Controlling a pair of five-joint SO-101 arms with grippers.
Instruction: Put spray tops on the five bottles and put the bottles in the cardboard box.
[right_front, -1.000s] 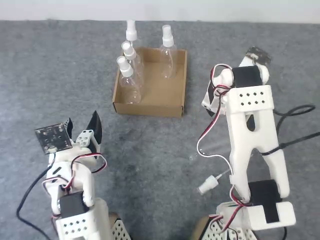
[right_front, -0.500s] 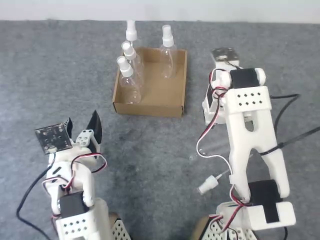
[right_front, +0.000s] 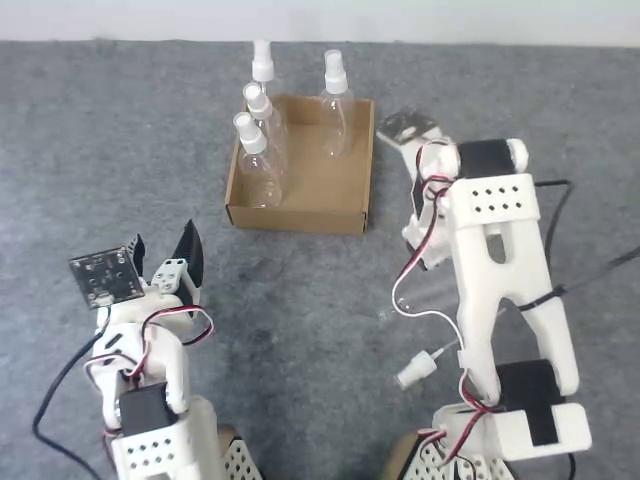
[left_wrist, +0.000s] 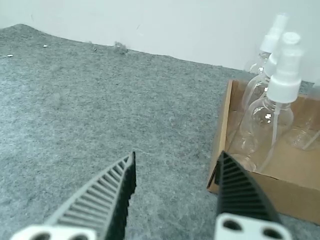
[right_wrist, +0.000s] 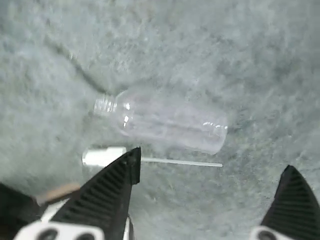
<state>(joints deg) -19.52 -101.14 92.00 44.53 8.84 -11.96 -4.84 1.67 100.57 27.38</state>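
The right gripper is hanging with its jaws spread wide and holding nothing. Just beyond their tips, a clear plastic bottle is lying on its side on the grey felt mat, its neck uncapped. Its long axis is running roughly along the line from one jaw tip to the other (so the wrist probably needs turning to close across the body). A white spray top is lying alongside it, by one jaw tip. The left gripper, also open and empty, is sitting well apart, facing the brown cardboard box where four capped bottles are standing.
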